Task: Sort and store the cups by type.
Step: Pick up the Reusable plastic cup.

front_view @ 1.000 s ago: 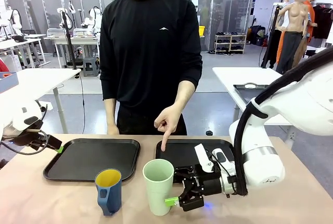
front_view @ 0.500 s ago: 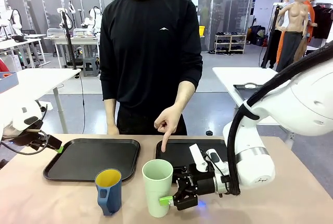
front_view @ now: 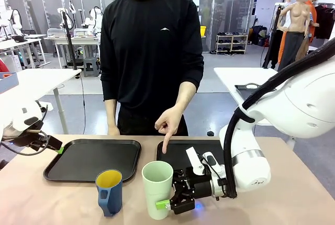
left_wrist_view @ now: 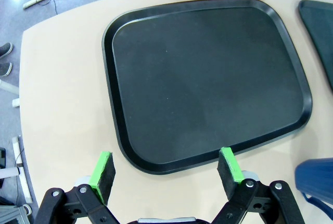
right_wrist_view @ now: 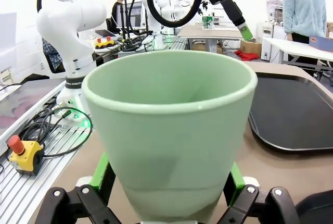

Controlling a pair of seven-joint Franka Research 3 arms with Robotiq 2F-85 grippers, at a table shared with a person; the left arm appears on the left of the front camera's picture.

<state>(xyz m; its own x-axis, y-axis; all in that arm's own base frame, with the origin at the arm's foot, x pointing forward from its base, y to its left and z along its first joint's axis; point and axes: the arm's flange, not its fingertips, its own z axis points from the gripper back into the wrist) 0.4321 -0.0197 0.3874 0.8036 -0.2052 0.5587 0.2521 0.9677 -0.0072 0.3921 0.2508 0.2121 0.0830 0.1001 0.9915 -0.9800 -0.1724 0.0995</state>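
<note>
A tall mint-green tumbler [front_view: 157,186] stands upright near the table's front edge. My right gripper [front_view: 163,204] has come in from the right and is open, one finger on each side of the tumbler's lower part. In the right wrist view the tumbler [right_wrist_view: 169,125] stands between the green pads [right_wrist_view: 102,172], which sit close to its sides. A dark blue mug [front_view: 109,191] with a yellow inside stands just left of the tumbler. My left gripper [front_view: 52,146] hovers open at the far left, holding nothing. In its wrist view the left gripper [left_wrist_view: 166,169] is over the near edge of a black tray [left_wrist_view: 208,78].
Two black trays lie side by side behind the cups, the left tray [front_view: 78,168] and the right tray [front_view: 180,154]. A person stands at the far side and their hand [front_view: 168,123] points a finger down at the right tray. The mug's edge [left_wrist_view: 317,178] shows beside the left tray.
My right gripper has slid left, and its open fingers now stand on both sides of the tumbler. The left arm, the mug and the pointing hand have stayed put.
</note>
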